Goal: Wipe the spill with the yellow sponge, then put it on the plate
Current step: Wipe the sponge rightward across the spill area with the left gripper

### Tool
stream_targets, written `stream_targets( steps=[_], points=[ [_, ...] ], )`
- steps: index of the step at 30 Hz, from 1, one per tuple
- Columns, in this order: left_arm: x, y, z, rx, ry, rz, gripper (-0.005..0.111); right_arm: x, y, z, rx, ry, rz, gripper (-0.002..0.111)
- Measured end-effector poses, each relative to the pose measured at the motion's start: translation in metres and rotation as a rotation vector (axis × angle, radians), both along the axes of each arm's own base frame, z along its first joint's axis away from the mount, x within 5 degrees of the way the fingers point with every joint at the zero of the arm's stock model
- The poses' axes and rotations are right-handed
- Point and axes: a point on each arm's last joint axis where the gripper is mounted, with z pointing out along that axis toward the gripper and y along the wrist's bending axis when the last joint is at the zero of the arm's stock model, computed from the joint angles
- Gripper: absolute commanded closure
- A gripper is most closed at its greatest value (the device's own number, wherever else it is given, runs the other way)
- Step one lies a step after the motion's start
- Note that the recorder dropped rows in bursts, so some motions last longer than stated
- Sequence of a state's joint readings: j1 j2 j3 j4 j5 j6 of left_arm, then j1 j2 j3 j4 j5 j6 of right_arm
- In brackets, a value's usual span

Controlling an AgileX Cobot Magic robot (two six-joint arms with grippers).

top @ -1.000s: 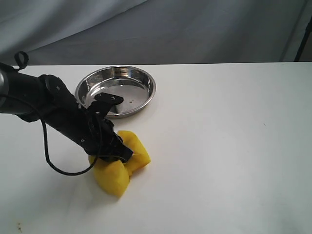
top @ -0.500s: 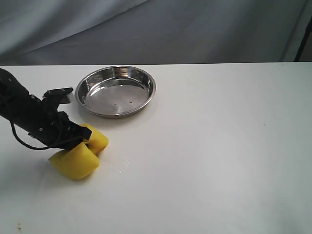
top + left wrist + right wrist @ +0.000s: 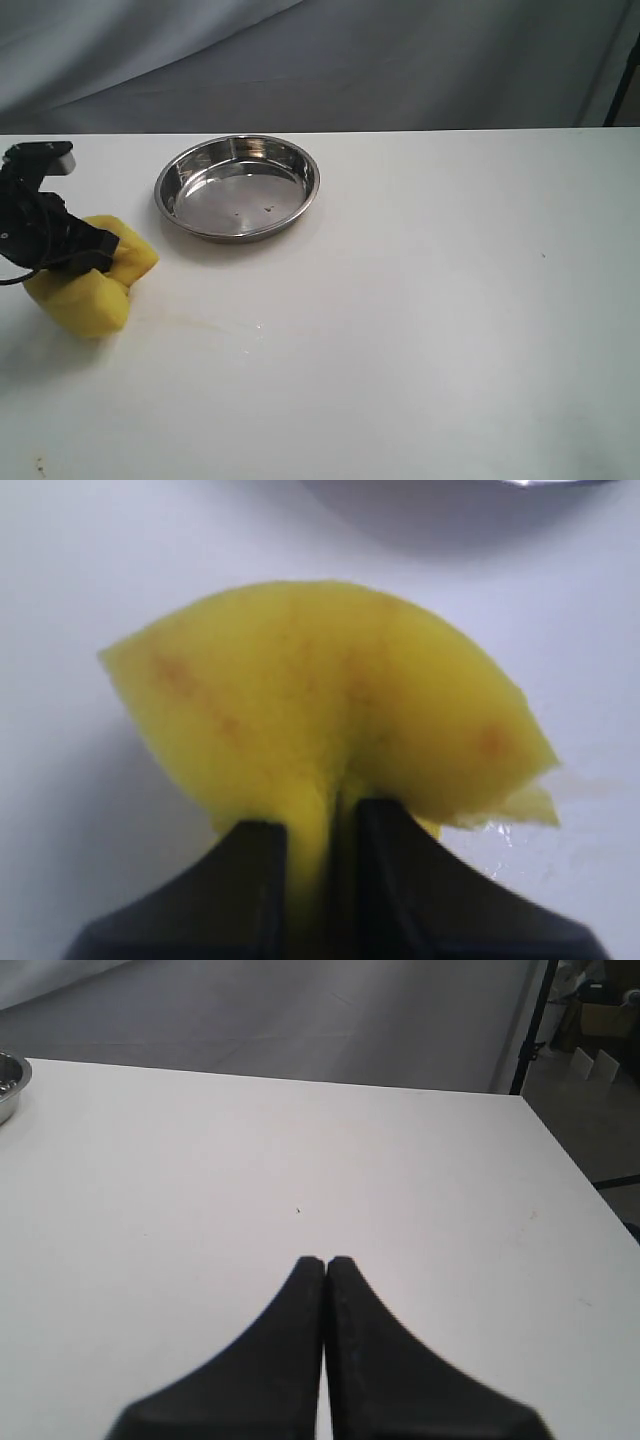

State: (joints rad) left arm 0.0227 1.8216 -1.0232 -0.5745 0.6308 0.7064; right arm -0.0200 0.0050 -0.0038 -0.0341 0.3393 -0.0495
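The yellow sponge (image 3: pixel 88 280) sits pinched and folded at the table's far left, held a little above the surface. My left gripper (image 3: pixel 85 255) is shut on it; in the left wrist view the sponge (image 3: pixel 320 710) bulges out past the black fingers (image 3: pixel 250 880), with brownish stains on it. The steel plate (image 3: pixel 238 187) stands behind and to the right of the sponge, holding only a few specks. No amber puddle shows; a faint wet streak (image 3: pixel 215 322) and tiny droplets (image 3: pixel 258 330) lie on the table. My right gripper (image 3: pixel 325 1262) is shut on nothing, and does not appear in the exterior view.
The white table (image 3: pixel 450 300) stretches to the right with only a small dark speck (image 3: pixel 544 255). A grey backdrop hangs behind. The plate's rim (image 3: pixel 8 1080) shows at the edge of the right wrist view.
My left gripper has dragged the sponge leftward across the table, from in front of the plate to the far left edge. A faint wet trail lies where it passed.
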Motion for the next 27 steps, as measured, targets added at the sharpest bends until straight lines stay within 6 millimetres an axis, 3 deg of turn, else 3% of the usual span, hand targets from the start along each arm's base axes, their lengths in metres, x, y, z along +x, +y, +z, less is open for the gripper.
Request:
stream_targets(
  steps=[2, 4, 8, 14, 27],
  points=[
    [-0.001, 0.0, 0.007, -0.005, -0.022, 0.004, 0.107, 0.0, 0.0, 0.0, 0.0, 0.0, 0.0, 0.108],
    [0.0, -0.001, 0.002, -0.021, -0.005, 0.018, 0.107, 0.0, 0.0, 0.0, 0.0, 0.0, 0.0, 0.108],
    [0.0, -0.008, -0.033, -0.114, 0.146, 0.06, 0.107, 0.0, 0.0, 0.0, 0.0, 0.0, 0.0, 0.108],
    [0.003, -0.023, -0.051, -0.315, 0.204, 0.026, 0.107, 0.0, 0.0, 0.0, 0.0, 0.0, 0.0, 0.108],
    [-0.017, -0.105, -0.061, -0.405, 0.253, -0.246, 0.107, 0.0, 0.0, 0.0, 0.0, 0.0, 0.0, 0.108]
  ],
)
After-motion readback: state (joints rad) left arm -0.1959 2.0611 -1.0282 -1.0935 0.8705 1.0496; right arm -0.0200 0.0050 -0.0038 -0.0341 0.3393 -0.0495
